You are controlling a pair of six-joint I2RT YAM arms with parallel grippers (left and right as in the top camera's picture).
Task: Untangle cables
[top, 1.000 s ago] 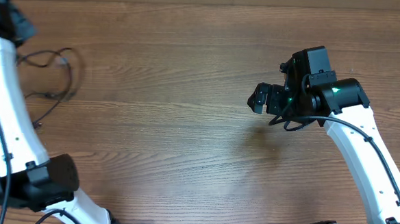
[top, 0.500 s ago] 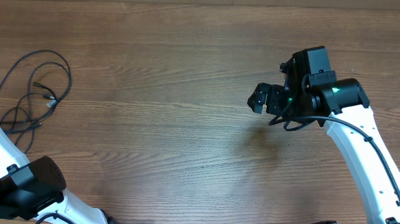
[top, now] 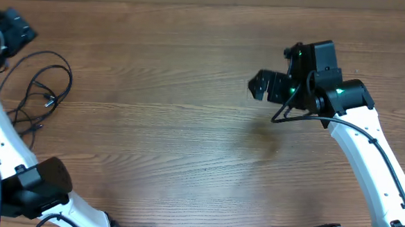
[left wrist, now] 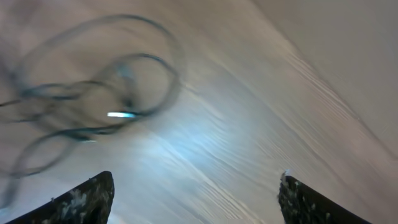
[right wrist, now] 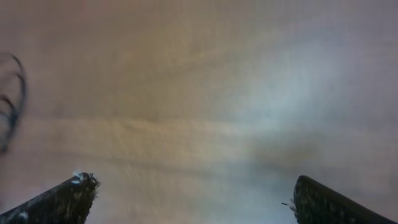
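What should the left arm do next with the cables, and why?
Probably lower the left gripper onto an outer loop of the cables. Its jaws are open and empty, and the cords lie loosely looped nearby, ungripped; the right gripper is far off.

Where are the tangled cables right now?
Overhead, the cables lie in loose loops at the far left of the table, beside the white left arm and far from the right arm.
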